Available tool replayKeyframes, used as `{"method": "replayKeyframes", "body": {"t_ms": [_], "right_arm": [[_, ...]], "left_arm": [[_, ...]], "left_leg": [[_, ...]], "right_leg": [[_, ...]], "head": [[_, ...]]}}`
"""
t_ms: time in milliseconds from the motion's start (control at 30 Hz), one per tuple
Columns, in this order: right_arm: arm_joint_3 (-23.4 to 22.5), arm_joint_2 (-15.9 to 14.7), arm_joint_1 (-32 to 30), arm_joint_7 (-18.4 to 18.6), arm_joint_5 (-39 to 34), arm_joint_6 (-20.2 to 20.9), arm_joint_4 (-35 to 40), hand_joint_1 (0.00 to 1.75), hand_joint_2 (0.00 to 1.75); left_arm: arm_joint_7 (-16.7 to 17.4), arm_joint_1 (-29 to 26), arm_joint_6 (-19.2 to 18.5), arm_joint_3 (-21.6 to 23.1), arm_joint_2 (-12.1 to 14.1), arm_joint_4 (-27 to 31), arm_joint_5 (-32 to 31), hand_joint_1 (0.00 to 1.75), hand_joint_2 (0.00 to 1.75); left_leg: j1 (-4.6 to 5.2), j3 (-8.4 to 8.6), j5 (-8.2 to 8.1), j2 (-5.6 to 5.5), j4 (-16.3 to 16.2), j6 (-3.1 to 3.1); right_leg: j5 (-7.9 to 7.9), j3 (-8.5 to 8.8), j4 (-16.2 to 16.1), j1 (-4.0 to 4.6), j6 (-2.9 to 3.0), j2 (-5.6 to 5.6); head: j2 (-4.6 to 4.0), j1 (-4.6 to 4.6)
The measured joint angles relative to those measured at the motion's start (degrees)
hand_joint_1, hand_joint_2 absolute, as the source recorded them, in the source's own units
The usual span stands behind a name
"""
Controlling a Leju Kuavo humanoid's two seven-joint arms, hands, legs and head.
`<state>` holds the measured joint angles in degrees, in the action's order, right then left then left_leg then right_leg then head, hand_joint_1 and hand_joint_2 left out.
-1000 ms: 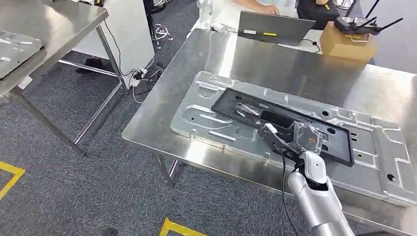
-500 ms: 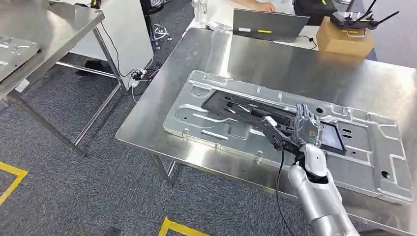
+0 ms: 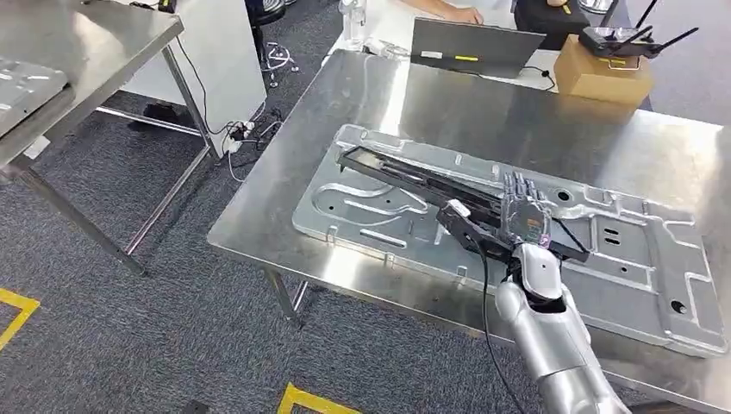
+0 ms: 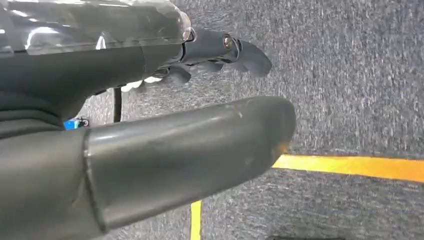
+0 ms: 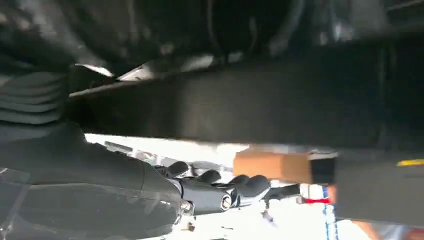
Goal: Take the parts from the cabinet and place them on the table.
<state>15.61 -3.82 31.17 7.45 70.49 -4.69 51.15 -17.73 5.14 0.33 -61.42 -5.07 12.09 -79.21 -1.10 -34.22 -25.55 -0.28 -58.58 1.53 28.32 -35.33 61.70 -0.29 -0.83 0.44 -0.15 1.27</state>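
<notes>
Counts, head view
two steel tables (image 3: 483,112) (image 3: 78,34); two silver panels (image 3: 646,259); one black frame (image 3: 405,172); one laptop (image 3: 470,47); one cardboard box (image 3: 599,78); two floor-tape corners (image 3: 13,310) (image 3: 310,401)

A second ago the black frame (image 3: 405,175) lay flat on the grey panel (image 3: 603,259), with the right hand (image 3: 515,222) at its near edge. Half a second ago that near edge had begun to lift. Now the hand holds the frame tipped steeply on its long edge, so it shows as a thin dark bar across the panel, its near side raised clear.
</notes>
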Motion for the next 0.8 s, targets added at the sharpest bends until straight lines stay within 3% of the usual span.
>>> {"method": "replayKeyframes", "body": {"t_ms": [100, 133, 167, 200, 267, 300, 333, 433, 467, 500, 600, 633, 667, 700, 767, 800], "right_arm": [[2.32, 0.24, 0.85, 1.55, -2.34, 5.95, 2.95, 0.0, 0.0], [3.33, 0.26, 0.97, 2.22, -3.12, 7.74, 3.9, 0.0, 0.0], [4.22, 0.26, 1.18, 2.69, -3.72, 8.83, 4.63, 0.0, 0.0], [5.09, 0.26, 1.5, 3.3, -4.35, 9.5, 5.42, 0.0, 0.0], [6.53, 0.26, 2.43, 4.46, -5.53, 9.87, 6.8, 0.0, 0.0], [7.1, 0.26, 2.93, 4.7, -5.88, 9.87, 7.21, 0.0, 0.0], [7.61, 0.26, 3.41, 4.9, -6.1, 9.87, 7.41, 0.0, 0.0], [8.63, 0.24, 3.71, 4.98, -6.38, 9.89, 8.28, 0.0, 0.0], [8.72, 0.26, 3.81, 4.98, -6.45, 9.89, 8.47, 0.0, 0.0], [8.87, 0.26, 3.95, 5.2, -6.51, 9.89, 8.69, 0.0, 0.0], [9.22, 0.26, 4.08, 5.38, -6.69, 9.89, 8.72, 0.0, 0.0], [9.33, 0.26, 4.07, 5.42, -6.82, 9.89, 8.63, 0.0, 0.0], [9.48, 0.26, 4.08, 5.44, -6.93, 9.89, 8.56, 0.0, 0.0], [9.59, 0.24, 4.09, 5.53, -7.1, 9.87, 8.54, 0.0, 0.0], [9.61, 0.24, 4.32, 5.62, -7.62, 9.76, 8.28, 0.0, 0.0], [9.64, 0.24, 4.42, 5.7, -7.69, 9.74, 8.15, 0.0, 0.0]], "left_arm": [[0.02, 0.02, -0.31, 0.0, 0.0, 0.0, 0.0, 0.0, 0.0], [0.02, 0.03, -0.39, 0.0, 0.0, 0.0, 0.0, 0.0, 0.0], [0.02, 0.03, -0.46, 0.0, 0.0, 0.0, 0.0, 0.0, 0.0], [0.02, 0.06, -0.5, 0.0, -0.02, 0.0, 0.02, 0.0, 0.0], [0.02, 0.11, -0.5, 0.0, -0.15, 0.0, 0.02, 0.0, 0.0], [0.02, 0.08, -0.5, 0.0, -0.22, 0.0, 0.02, 0.0, 0.0], [0.02, 0.16, -0.52, 0.0, -0.26, 0.0, 0.02, 0.0, 0.0], [0.02, 0.14, -0.52, 0.0, -0.31, 0.0, 0.02, 0.0, 0.0], [0.02, 0.16, -0.52, 0.0, -0.28, 0.0, 0.02, 0.0, 0.0], [0.02, 0.13, -0.52, 0.0, -0.26, 0.0, 0.02, 0.0, 0.0], [0.07, 0.11, -0.52, -0.02, -0.22, 0.0, 0.18, 0.0, 0.0], [0.13, 0.05, -0.52, -0.02, -0.22, 0.0, 0.22, 0.0, 0.0], [0.2, -0.02, -0.55, -0.02, -0.22, 0.0, 0.22, 0.0, 0.0], [0.22, -0.04, -0.59, -0.02, -0.22, 0.0, 0.22, 0.0, 0.0], [0.2, 0.04, -0.59, -0.02, -0.18, 0.0, 0.24, 0.0, 0.0], [0.22, 0.08, -0.59, -0.04, -0.17, 0.0, 0.26, 0.0, 0.0]], "left_leg": [[0.02, -0.12, 0.0, 0.15, -0.01, 0.31], [0.02, -0.12, -0.01, 0.14, -0.03, 0.3], [0.01, -0.06, -0.03, 0.1, -0.04, 0.28], [0.01, -0.01, -0.06, 0.05, -0.06, 0.25], [0.01, 0.29, -0.22, -0.07, -0.07, 0.01], [0.02, 0.28, -0.3, -0.08, -0.04, -0.15], [0.3, 0.08, -0.23, -0.14, -0.19, -0.57], [0.08, 0.14, 0.0, -0.1, 0.29, -1.54], [0.15, -0.03, -0.42, -0.12, 0.09, -1.92], [0.1, -0.46, -1.64, -0.02, -1.44, -1.97], [-0.01, -6.24, -7.66, -0.04, -13.92, -2.36], [-0.01, -7.82, -8.39, -0.03, -16.97, -2.49], [-0.02, -8.19, -7.79, -0.02, -17.46, -2.51], [-0.05, -7.19, -5.86, -0.01, -15.17, -2.48], [-0.08, -2.15, -0.27, 0.02, -4.84, -2.22], [-0.05, -0.68, -0.37, -0.01, -1.67, -1.98]], "right_leg": [[6.27, -5.8, 12.74, -0.36, -0.62, -0.14], [6.61, -7.08, 15.36, -0.46, -0.71, -0.14], [5.48, -6.97, 14.9, -0.55, -0.72, -0.17], [3.34, -5.66, 11.97, -0.58, -0.64, -0.2], [-2.13, -0.61, 1.52, -0.48, -0.04, -0.21], [-2.07, 0.92, -1.59, -0.29, 0.44, -0.22], [-2.08, 1.08, -2.5, 0.12, 0.61, -0.21], [-2.01, 0.86, -2.51, 0.38, 1.11, -0.15], [-2.41, 1.39, -3.47, -0.38, 1.63, -0.22], [-2.57, 1.66, -3.81, -0.25, 1.99, -0.43], [-2.49, 1.57, -3.65, -0.07, 2.48, -0.48], [-2.45, 1.47, -3.48, -0.02, 2.53, -0.48], [-2.36, 1.43, -3.28, -0.01, 2.58, -0.45], [-2.16, 1.43, -3.03, -0.01, 2.54, -0.41], [-1.64, 1.56, -2.4, -0.04, 2.26, -0.33], [-1.37, 1.44, -2.11, -0.03, 1.98, -0.32]], "head": [[0.0, -0.02], [0.0, -0.02], [0.0, -0.02], [0.0, -0.02], [0.0, -0.02], [0.0, -0.02], [0.0, -0.02], [0.0, -0.02], [0.0, -0.04], [0.0, -0.02], [0.0, -0.09], [0.0, -0.09], [0.0, -0.09], [0.0, -0.09], [0.0, -0.09], [0.0, -0.07]]}}
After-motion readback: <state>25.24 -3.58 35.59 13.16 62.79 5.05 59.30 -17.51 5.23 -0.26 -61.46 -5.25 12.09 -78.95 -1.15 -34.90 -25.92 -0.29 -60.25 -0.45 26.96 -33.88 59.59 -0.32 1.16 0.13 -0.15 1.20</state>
